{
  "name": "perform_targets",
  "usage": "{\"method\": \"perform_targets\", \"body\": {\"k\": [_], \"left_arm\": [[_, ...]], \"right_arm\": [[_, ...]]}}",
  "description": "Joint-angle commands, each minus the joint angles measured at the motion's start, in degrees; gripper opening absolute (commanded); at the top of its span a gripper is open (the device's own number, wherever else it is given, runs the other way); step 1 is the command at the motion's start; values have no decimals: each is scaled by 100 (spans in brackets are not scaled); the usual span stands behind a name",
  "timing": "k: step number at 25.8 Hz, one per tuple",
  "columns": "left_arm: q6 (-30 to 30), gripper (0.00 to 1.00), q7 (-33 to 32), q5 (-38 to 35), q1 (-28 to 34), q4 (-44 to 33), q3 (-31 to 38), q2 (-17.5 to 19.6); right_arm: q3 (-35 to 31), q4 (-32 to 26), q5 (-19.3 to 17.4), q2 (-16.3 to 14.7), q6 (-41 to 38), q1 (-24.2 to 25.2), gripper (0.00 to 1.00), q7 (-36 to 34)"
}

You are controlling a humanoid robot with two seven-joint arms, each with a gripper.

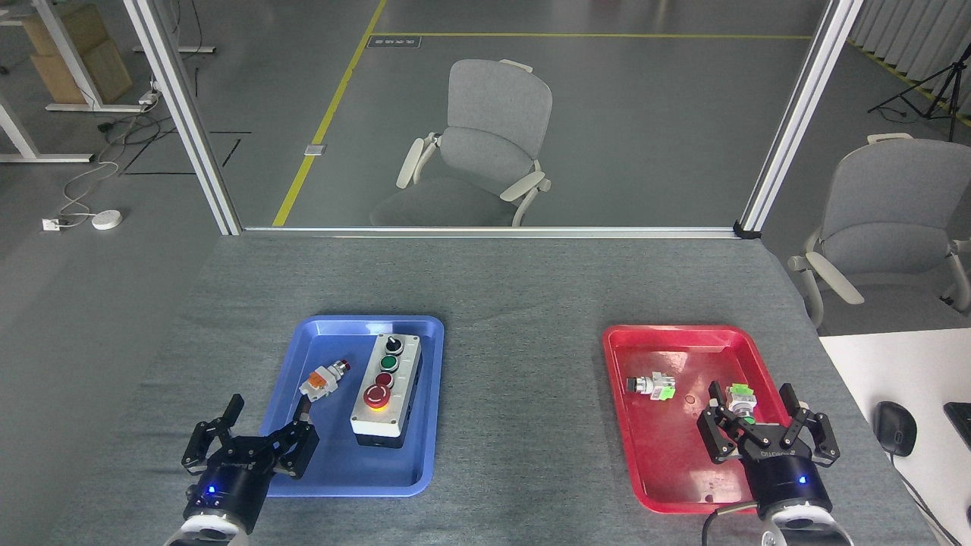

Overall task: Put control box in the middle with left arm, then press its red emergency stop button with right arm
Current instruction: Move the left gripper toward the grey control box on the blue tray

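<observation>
The control box (388,388), light grey on a black base, lies lengthwise in the right half of the blue tray (356,470). Its red emergency stop button (377,395) sits at the near end, with a small dark-red button, a green button and a black knob beyond it. My left gripper (268,411) is open, raised at the tray's near-left corner, well left of the box and holding nothing. My right gripper (753,397) is open above the near part of the red tray (667,455), empty. The middle (523,394) is bare grey felt between the trays.
A loose orange-white push-button part (325,378) lies in the blue tray left of the box. Two green-white parts (654,387) (740,396) lie in the red tray. A white desk with a mouse (895,428) adjoins the table's right edge. Two chairs stand beyond.
</observation>
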Motion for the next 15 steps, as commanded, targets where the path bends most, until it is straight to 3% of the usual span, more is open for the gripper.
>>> {"method": "perform_targets", "body": {"k": [1, 5, 15], "left_arm": [[-45, 99, 249, -41, 4, 128, 10, -9], [-45, 99, 521, 29, 12, 84, 54, -44], [-1, 99, 469, 64, 21, -197, -122, -114]], "right_arm": [[-1, 0, 0, -1, 0, 1, 98, -1], [-10, 0, 0, 8, 18, 1, 98, -1], [-98, 0, 0, 34, 9, 27, 98, -1]]}}
